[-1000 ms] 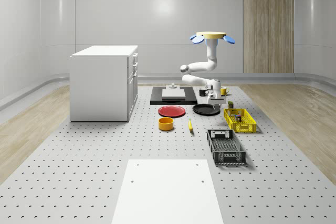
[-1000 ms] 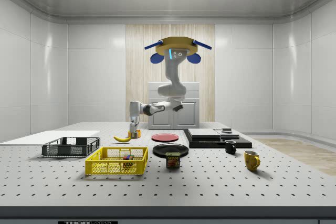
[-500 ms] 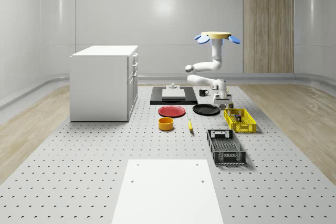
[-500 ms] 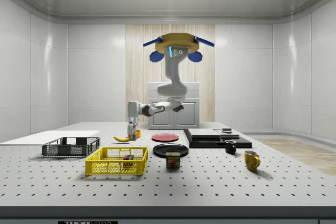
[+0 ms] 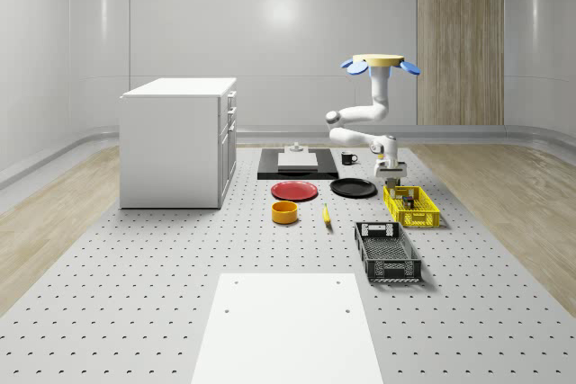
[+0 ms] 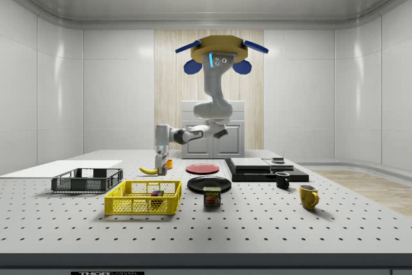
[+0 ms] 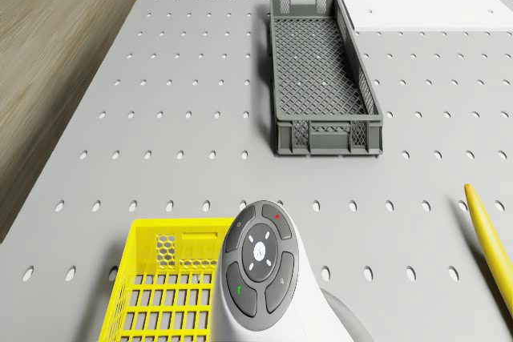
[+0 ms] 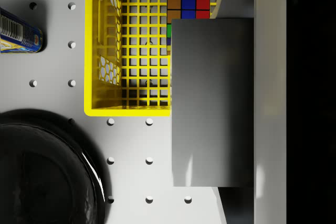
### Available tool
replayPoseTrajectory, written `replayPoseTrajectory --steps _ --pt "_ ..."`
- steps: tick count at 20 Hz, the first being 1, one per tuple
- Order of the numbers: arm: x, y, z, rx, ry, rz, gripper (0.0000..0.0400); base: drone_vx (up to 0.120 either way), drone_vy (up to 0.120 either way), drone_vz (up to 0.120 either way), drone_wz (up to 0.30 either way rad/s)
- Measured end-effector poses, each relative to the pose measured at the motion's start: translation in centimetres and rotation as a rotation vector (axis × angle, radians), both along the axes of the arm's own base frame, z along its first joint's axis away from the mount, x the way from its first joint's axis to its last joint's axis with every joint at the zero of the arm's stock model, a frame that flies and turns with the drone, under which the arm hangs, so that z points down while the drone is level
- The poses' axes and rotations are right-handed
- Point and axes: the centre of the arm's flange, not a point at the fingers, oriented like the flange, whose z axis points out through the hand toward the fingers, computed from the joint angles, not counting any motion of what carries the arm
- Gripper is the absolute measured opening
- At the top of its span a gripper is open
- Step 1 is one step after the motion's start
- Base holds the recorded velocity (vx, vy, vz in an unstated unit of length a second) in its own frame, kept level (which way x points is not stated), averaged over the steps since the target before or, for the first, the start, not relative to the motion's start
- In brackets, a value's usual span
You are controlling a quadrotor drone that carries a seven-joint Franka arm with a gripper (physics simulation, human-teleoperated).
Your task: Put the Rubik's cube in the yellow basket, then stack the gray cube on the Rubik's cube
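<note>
Reading across the whole-scene view from its left, a white cabinet (image 5: 180,141) stands on the bench (image 5: 135,312). After it come an orange bowl (image 5: 284,212), a red plate (image 5: 294,191), a banana (image 5: 326,214) and a black plate (image 5: 353,188). Next is a gray crate (image 5: 387,251), and the yellow basket (image 5: 423,219) lies furthest toward that view's right.

The basket's long axis runs from the far side of the bench toward the camera, parallel to the crate's. The Rubik's cube (image 8: 188,8) sits inside the basket on the mesh floor. Its edges are square with the basket walls, and a face of brown, blue and red tiles is turned up.

The drone (image 5: 379,63) hovers high above the bench, near the basket's far end. Its arm bends down so that the hand (image 5: 391,171) hangs over that end.

The hand is closed on the gray cube (image 8: 212,103), with one finger (image 8: 270,103) flat against the cube's side. In the wrist view the gray cube's edges run parallel to the basket's mesh. It straddles the basket's long side rim, reaching out over the bare bench. It also covers part of the Rubik's cube, though it is held above that cube, not resting on it.

A tin can (image 8: 18,32) stands just outside the basket's far end wall, beside the black plate.
</note>
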Motion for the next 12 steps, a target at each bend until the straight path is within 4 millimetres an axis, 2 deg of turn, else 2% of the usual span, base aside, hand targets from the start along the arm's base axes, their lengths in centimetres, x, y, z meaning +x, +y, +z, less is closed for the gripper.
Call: replayPoseTrajectory --steps 3,6,10,12 --pt "0.0 0.0 0.0 0.0 0.0 0.0 0.025 0.0 0.12 0.0 0.0" --pt "0.0 0.0 0.0 0.0 0.0 0.0 0.025 0.0 0.12 -0.08 0.0" --pt "0.0 0.0 0.0 0.0 0.0 0.0 0.025 0.0 0.12 0.0 0.0" --pt "0.0 0.0 0.0 0.0 0.0 0.0 0.025 0.0 0.0 0.0 0.0"
